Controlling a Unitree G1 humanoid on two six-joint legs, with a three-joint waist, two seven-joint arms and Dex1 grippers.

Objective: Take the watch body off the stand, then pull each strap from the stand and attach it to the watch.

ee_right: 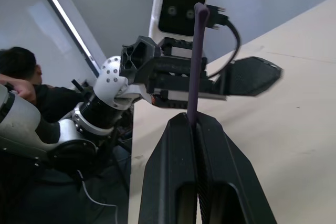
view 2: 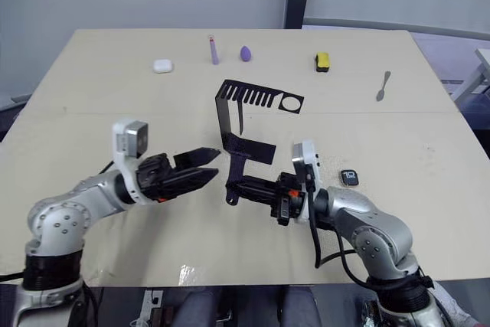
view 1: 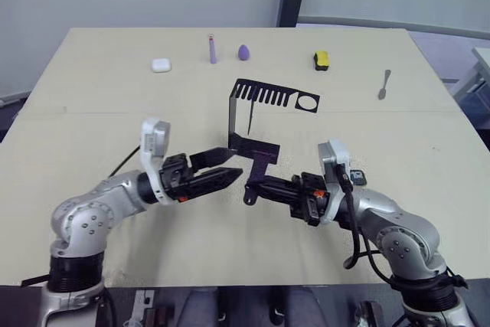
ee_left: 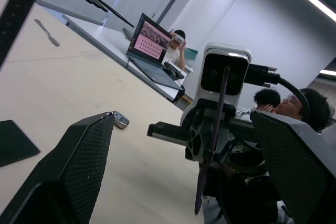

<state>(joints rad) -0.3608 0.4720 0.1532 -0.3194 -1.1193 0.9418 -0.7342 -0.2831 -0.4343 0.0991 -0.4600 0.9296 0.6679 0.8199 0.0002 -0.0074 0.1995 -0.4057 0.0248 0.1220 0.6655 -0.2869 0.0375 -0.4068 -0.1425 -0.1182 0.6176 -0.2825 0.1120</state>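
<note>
Two grippers face each other before your stand. Right gripper is clamped on one purple strap; left gripper stands parted, empty. Second strap hangs from the stand's arm. Watch body lies on the table, beside your right arm.

The black bent sheet-metal stand has its flat foot partly hidden behind the two black-fingered grippers. The small rounded-square watch body lies too small for its screen marks to be read. In the right wrist view the thin dark purple strap disappears at its lower end between the closed fingers.
</note>
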